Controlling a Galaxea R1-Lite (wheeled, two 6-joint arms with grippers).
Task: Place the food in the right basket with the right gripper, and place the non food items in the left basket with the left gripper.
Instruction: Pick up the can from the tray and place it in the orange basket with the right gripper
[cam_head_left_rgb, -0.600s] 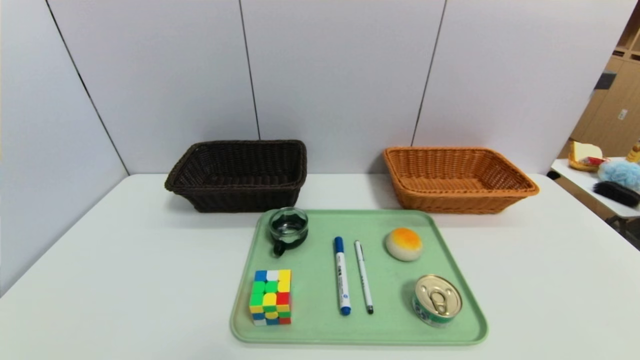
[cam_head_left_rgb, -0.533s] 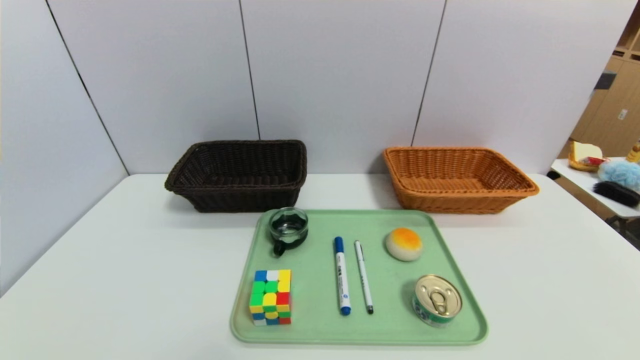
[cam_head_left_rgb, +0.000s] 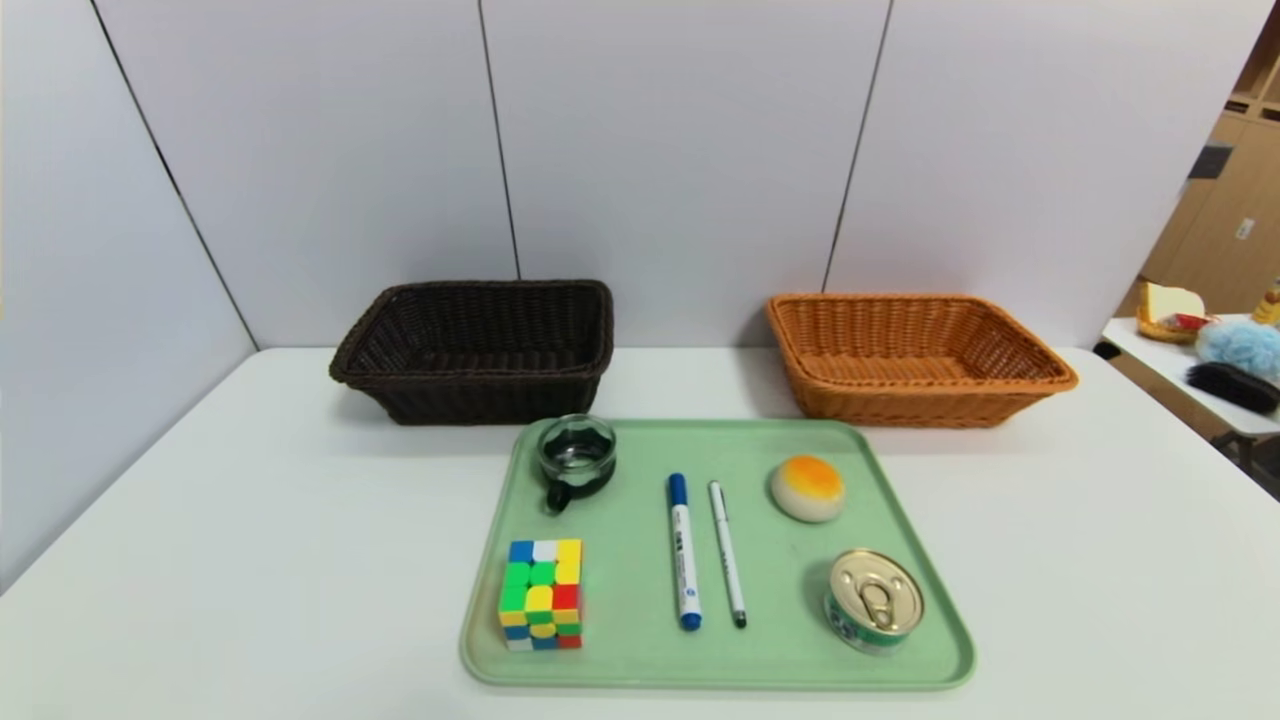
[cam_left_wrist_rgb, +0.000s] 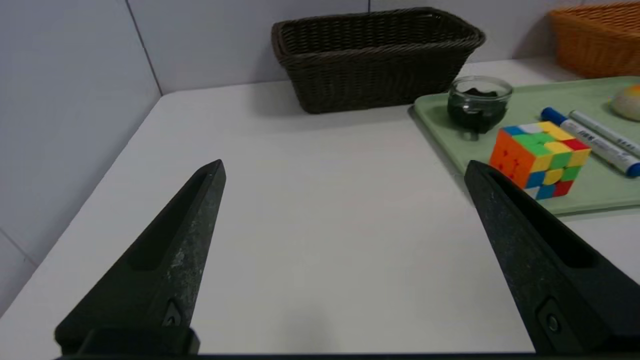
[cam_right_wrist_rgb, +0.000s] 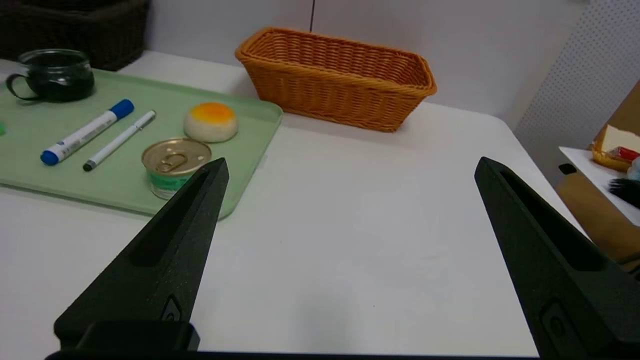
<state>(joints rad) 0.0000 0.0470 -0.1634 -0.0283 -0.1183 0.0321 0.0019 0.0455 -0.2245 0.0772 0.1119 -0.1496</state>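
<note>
Green tray (cam_head_left_rgb: 640, 660) holding all items, both tools spread wide

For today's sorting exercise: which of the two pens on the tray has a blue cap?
The thicker marker, lying left of the thin white pen, whose tip is black.

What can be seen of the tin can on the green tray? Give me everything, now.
The tin can is short and round, with a gold metal lid bearing a pull-tab and a green and white label round its side. It stands upright and unopened on the green tray, near the tray's front right corner, in front of the bun and apart from it. Nothing but the tray touches it. The right gripper hangs open over bare table to its right.
</note>
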